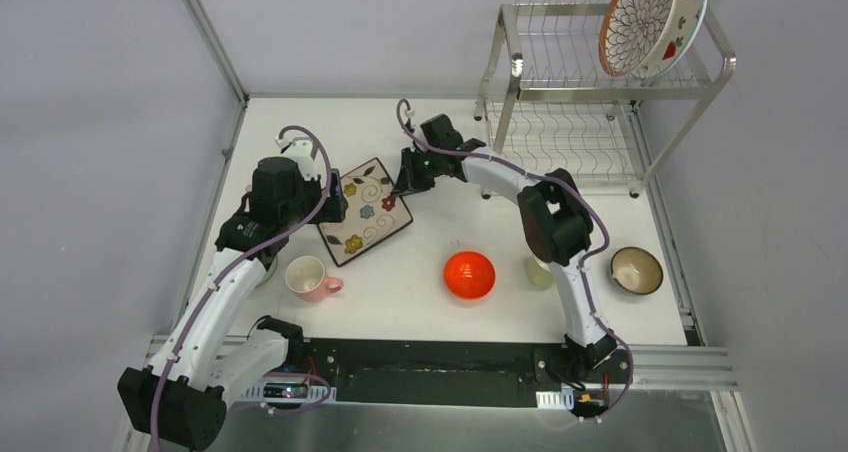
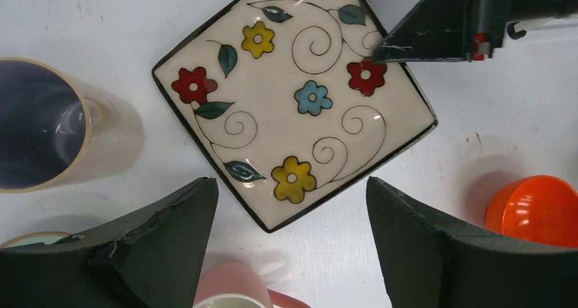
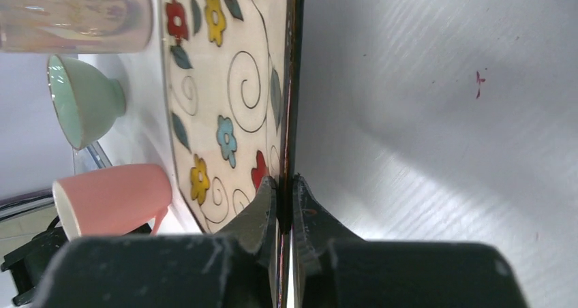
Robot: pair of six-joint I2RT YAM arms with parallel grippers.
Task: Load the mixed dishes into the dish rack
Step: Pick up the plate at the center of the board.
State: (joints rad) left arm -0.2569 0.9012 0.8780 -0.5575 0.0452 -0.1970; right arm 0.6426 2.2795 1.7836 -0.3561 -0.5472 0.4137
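Note:
The floral rectangular plate (image 1: 365,210) lies at the table's middle left; it also shows in the left wrist view (image 2: 293,97) and the right wrist view (image 3: 225,103). My right gripper (image 1: 405,187) is shut on its right edge, fingers pinching the dark rim (image 3: 286,185). My left gripper (image 2: 293,206) is open and empty, hovering over the plate's near-left corner (image 1: 335,209). The silver dish rack (image 1: 600,92) stands at the far right with a round brown-petal plate (image 1: 650,22) upright in its upper shelf.
A pink cup (image 1: 308,278), red-orange bowl (image 1: 469,274), yellow cup (image 1: 540,272) and beige bowl (image 1: 637,270) sit along the near side. A white cup (image 2: 48,124) standing upright and a pale green bowl (image 3: 82,100) are left of the plate, under my left arm.

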